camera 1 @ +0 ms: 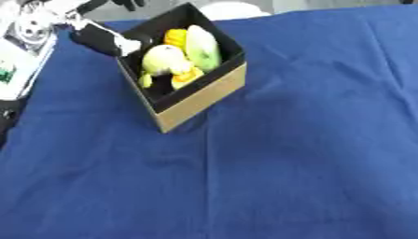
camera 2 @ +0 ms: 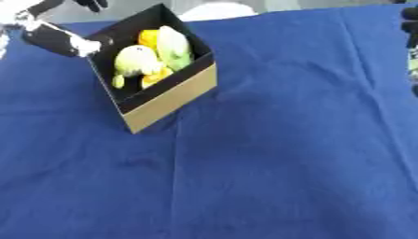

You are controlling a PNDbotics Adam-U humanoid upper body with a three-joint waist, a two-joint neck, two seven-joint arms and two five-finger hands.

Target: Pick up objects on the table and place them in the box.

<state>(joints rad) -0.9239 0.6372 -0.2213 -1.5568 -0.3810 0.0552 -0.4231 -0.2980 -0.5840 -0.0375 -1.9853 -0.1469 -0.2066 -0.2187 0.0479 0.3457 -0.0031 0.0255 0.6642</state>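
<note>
A cardboard box (camera 1: 204, 95), tan outside and black inside, stands askew on the blue cloth at the upper left. Inside lie a pale yellow-green plush toy (camera 1: 163, 59), a light green oval thing (camera 1: 204, 46) and orange-yellow pieces (camera 1: 176, 36). My left hand (camera 1: 100, 40) is at the box's left corner: a straight black part with a white end is above the rim, and other dark fingers (camera 1: 127, 3) show at the top edge, holding nothing. A dark shape (camera 2: 411, 21) at the right edge of the right eye view may be my right hand.
The blue cloth (camera 1: 286, 163) covers the table in front and to the right of the box. A white rounded object (camera 1: 233, 9) sits behind the box. My white and black left arm is raised over the table at the left edge.
</note>
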